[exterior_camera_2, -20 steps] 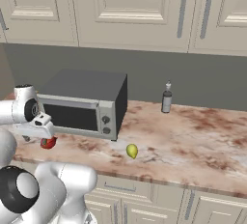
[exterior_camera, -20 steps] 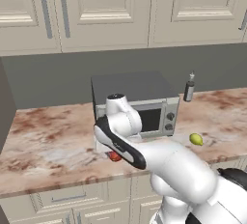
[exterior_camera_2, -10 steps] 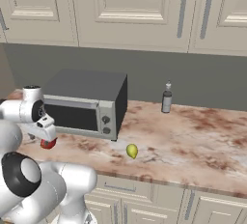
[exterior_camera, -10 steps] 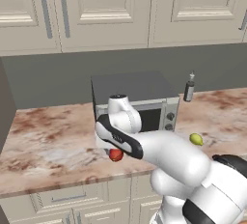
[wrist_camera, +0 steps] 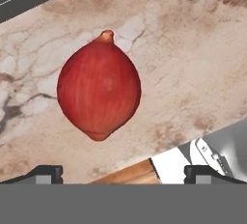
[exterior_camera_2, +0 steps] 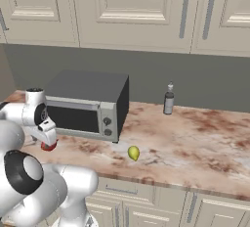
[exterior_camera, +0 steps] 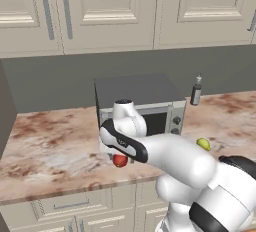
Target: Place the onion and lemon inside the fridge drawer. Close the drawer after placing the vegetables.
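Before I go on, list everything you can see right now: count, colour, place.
onion: 1, red, on the counter in front of the microwave, right under the gripper
lemon: 1, yellow-green, on the counter near its front edge, to the right of the microwave
microwave: 1, grey with a dark door, on the counter against the wall
bottle: 1, dark with a pale cap, at the back of the counter, to the right of the microwave
counter: 1, brown-and-cream marble
upper cabinets: cream, above the counter
lower cabinets: cream, under the counter
gripper: 1, dark fingertips, open, above the onion, not gripping it
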Controlling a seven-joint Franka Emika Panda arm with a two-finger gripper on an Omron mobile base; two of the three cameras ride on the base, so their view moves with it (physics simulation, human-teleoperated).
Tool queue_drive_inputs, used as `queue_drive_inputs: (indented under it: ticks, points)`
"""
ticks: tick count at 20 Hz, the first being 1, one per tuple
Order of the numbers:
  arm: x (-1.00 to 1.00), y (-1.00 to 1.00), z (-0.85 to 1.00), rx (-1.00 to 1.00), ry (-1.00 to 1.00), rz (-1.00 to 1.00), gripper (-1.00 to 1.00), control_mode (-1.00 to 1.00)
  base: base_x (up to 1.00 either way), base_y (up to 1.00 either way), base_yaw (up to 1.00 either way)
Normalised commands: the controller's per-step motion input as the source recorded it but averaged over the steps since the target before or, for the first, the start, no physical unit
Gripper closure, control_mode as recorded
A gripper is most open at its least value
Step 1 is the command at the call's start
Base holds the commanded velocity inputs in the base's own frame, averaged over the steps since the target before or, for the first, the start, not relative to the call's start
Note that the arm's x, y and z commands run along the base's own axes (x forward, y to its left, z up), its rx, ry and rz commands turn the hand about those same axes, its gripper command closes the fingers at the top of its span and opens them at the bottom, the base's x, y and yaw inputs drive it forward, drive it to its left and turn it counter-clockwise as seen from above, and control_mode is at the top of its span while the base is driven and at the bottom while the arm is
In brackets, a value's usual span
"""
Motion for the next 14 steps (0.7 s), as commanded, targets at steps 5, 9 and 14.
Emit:
queue_drive_inputs:
  ticks: [5,9,14]
  points:
    - [0.04,0.0,-0.19,0.0,-0.07,0.0,-1.0,-1.0,0.0,0.0,0.0]
    - [0.15,0.0,-0.03,0.0,-0.06,0.0,-1.0,-1.0,0.0,0.0,0.0]
    - [0.18,0.0,-0.02,0.0,-0.02,0.0,-1.0,-1.0,0.0,0.0,0.0]
